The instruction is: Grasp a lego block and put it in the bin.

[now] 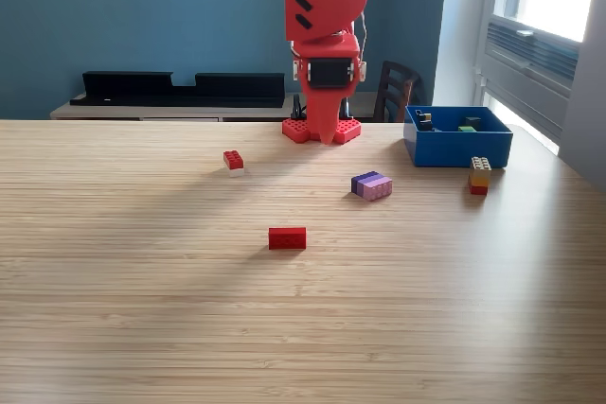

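Your red arm is standing at the far edge of the surface (142, 328), and its end effector (325, 134) is pointing straight down with the fingers looking pressed together, holding nothing and hanging just above the wood in front of its base. The bin (458, 147) is sitting toward the far right corner in the exterior view, and you are seeing a few small pieces lying inside it, dark, green and yellow, too small to tell apart further. A red lego block (287, 237) is lying alone near the middle of the surface, well apart from the end effector. A purple block (372, 184) is resting between that one and the bin. A red-and-white block (233, 162) is sitting to the left of the arm in the exterior view, and a tan-orange-red stack (480, 175) is standing just beside the bin's near wall.
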`<control>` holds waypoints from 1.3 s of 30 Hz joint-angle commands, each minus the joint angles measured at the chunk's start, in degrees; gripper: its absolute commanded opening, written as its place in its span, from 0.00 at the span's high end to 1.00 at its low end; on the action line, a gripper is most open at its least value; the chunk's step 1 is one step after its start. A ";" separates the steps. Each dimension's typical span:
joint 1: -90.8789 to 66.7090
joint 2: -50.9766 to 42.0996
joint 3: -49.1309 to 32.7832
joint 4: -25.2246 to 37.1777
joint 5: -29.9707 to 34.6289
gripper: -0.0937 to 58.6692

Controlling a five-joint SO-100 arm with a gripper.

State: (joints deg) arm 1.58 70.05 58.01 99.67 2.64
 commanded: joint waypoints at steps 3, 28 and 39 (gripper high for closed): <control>1.49 7.47 0.44 1.05 -0.62 1.00; 18.98 6.59 -2.37 -5.54 7.65 1.00; 27.25 6.68 -0.62 -5.80 13.45 1.00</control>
State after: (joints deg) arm 27.25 70.05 59.59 94.75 15.03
